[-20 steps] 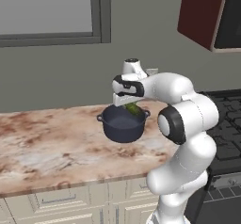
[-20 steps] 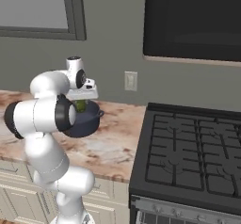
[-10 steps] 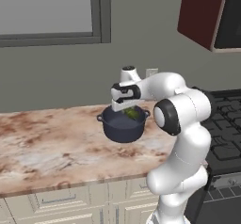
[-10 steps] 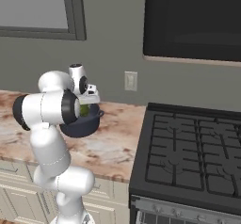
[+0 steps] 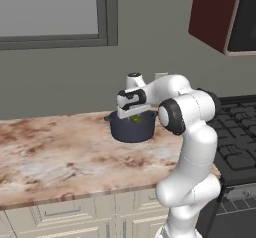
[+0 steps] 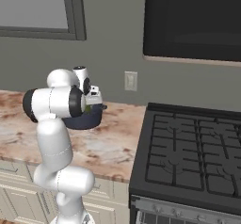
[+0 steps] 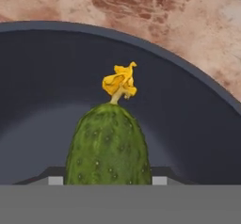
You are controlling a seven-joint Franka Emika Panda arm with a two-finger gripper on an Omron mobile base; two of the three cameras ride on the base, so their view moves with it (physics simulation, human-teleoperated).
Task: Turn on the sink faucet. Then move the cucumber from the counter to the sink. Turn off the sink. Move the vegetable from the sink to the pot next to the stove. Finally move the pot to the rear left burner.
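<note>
Cucumber (image 7: 108, 145) between jaws (yellow tip forward), inside pot (image 7: 188, 124).

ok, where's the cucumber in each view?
Left base view: cucumber, green sliver at the pot mouth, below the gripper.
Right base view: green speck at the pot's rim, beside the arm's elbow.
Hand view: bottom centre, yellow flower tip up.
Shared landmark: the pot.

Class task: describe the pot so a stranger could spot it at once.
Start at the black stove, then go along the marbled counter beside it. The pot is the round, nearly black vessel standing there, with the cucumber, yellow flower at its tip, inside.
</note>
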